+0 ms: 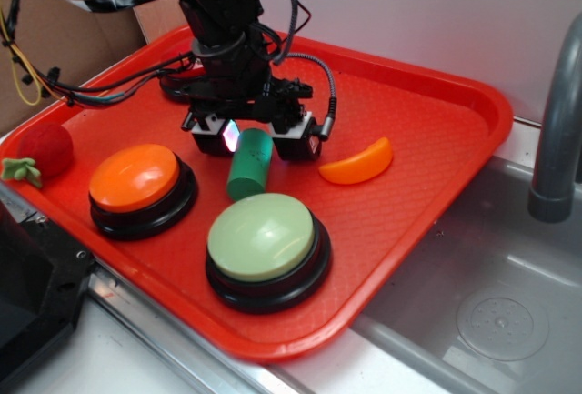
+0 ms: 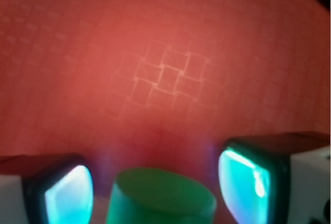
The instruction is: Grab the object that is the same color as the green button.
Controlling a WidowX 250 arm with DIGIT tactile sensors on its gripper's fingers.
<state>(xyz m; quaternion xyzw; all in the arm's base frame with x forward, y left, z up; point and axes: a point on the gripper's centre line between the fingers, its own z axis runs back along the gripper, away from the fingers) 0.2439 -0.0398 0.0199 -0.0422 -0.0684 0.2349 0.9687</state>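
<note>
A small green cylinder (image 1: pixel 249 166), the object, lies on the red tray (image 1: pixel 427 139) just behind the green button (image 1: pixel 264 241). My gripper (image 1: pixel 255 139) stands open over the cylinder's far end, one glowing pad on each side of it. In the wrist view the cylinder's round end (image 2: pixel 161 198) sits low between the two pads (image 2: pixel 243 185), with a gap showing on both sides. The cylinder rests on the tray, not lifted.
An orange-domed button (image 1: pixel 138 185) sits left of the green one. An orange crescent slice (image 1: pixel 357 163) lies right of the gripper. A red ball (image 1: pixel 45 148) with green leaves is at the tray's left edge. A steel sink and grey faucet (image 1: pixel 556 130) lie to the right.
</note>
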